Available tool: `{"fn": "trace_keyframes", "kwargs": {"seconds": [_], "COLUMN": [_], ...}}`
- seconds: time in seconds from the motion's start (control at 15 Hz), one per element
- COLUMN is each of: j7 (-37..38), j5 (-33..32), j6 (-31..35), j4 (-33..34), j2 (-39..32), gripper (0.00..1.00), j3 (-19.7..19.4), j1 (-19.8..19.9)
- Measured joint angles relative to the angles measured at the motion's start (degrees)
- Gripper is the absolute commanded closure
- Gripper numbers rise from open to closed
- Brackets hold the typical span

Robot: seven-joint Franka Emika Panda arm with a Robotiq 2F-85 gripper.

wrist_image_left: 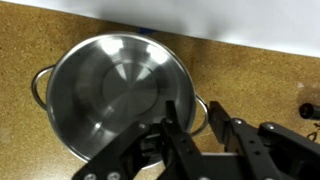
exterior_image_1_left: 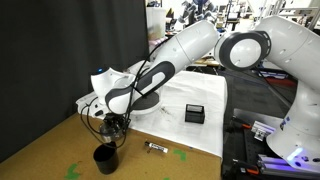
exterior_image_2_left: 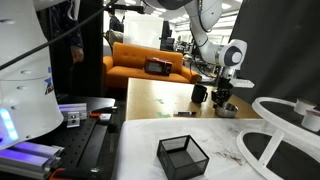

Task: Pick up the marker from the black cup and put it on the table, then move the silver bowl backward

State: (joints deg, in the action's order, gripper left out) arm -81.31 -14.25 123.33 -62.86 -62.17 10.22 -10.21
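Note:
The silver bowl [wrist_image_left: 115,85] fills the wrist view and stands on the brown table [wrist_image_left: 40,35]. My gripper [wrist_image_left: 192,105] is open and straddles the bowl's rim at its right handle, with one finger inside the bowl and one outside. In both exterior views the gripper [exterior_image_1_left: 115,125] [exterior_image_2_left: 222,97] is down at the bowl [exterior_image_2_left: 229,111]. The black cup [exterior_image_1_left: 105,157] [exterior_image_2_left: 200,95] stands beside it, apart from the gripper. The marker [exterior_image_1_left: 156,146] [exterior_image_2_left: 184,113] lies flat on the table [exterior_image_2_left: 160,100].
A white cloth [exterior_image_1_left: 205,135] covers the table's far part and bears a black square box [exterior_image_1_left: 195,113] [exterior_image_2_left: 182,153] and a large white-and-black round stack [exterior_image_1_left: 125,92]. Its edge shows at the top of the wrist view [wrist_image_left: 230,25]. Equipment [exterior_image_1_left: 265,150] stands beside the table.

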Motion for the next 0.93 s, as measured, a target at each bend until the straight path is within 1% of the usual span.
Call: {"fn": "trace_keyframes", "kwargs": {"seconds": [0.07, 0.2, 0.6, 0.8, 0.93], "j7": [0.0, 0.0, 0.01, 0.32, 0.82], "j5": [0.0, 0.0, -0.1, -0.11, -0.17], "j6": [0.0, 0.0, 0.06, -0.31, -2.25], "j4": [0.06, 0.24, 0.77, 0.44, -0.44], "j2": [0.0, 0.0, 0.56, 2.3, 4.26], "gripper": [0.98, 0.94, 0.94, 0.94, 0.94], "j3": [0.0, -0.01, -0.01, -0.01, -0.05], "j1": [-0.01, -0.05, -0.35, -0.52, -0.58]}}
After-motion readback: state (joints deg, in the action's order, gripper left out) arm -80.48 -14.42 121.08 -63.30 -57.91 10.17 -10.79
